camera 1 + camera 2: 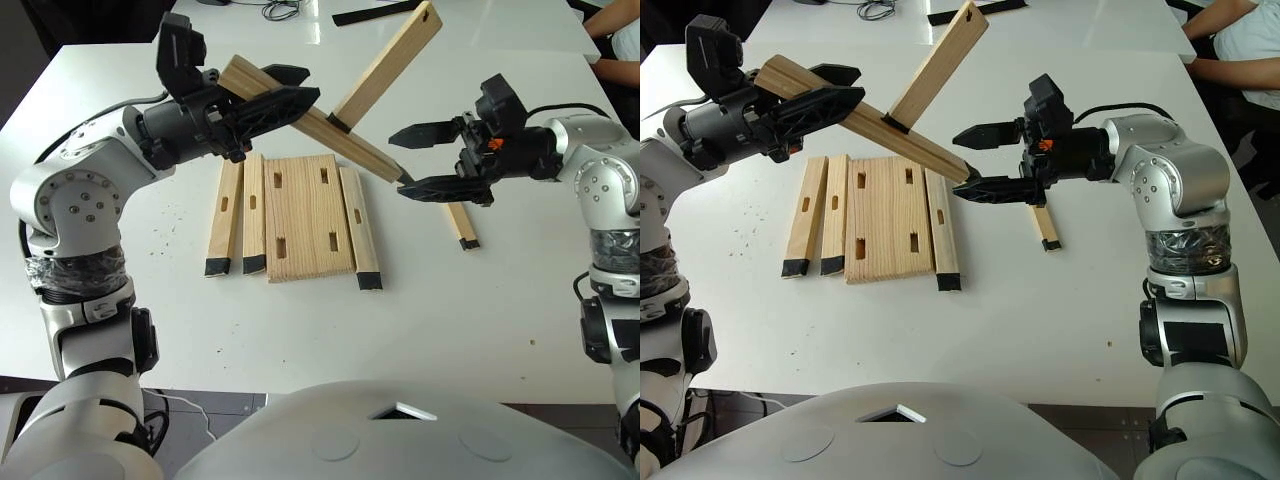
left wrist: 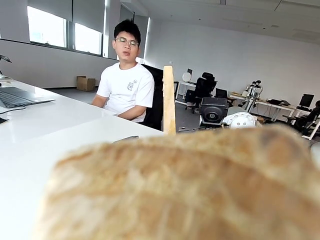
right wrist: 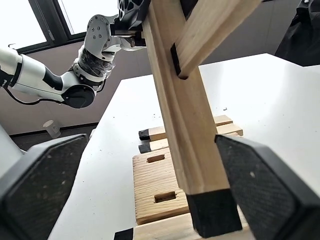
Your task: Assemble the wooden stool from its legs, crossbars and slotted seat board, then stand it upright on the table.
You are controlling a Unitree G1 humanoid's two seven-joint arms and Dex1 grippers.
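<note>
Left jaws clamp the leg (image 1: 345, 142) at its upper end, crossbar (image 1: 390, 65) plugged in; it slants down towards the right arm, its black-capped tip between the spread right jaws, above the worktop (image 1: 450, 320) beside the flat seat board (image 1: 305, 215)

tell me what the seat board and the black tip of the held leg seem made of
Seat board: pale bare-looking wood, probably softwood; grain lines show, surface matte, slots cut in it.
Black tip of the held leg: matte dark cap, perhaps rubber or paint; the look leaves that open.
</note>
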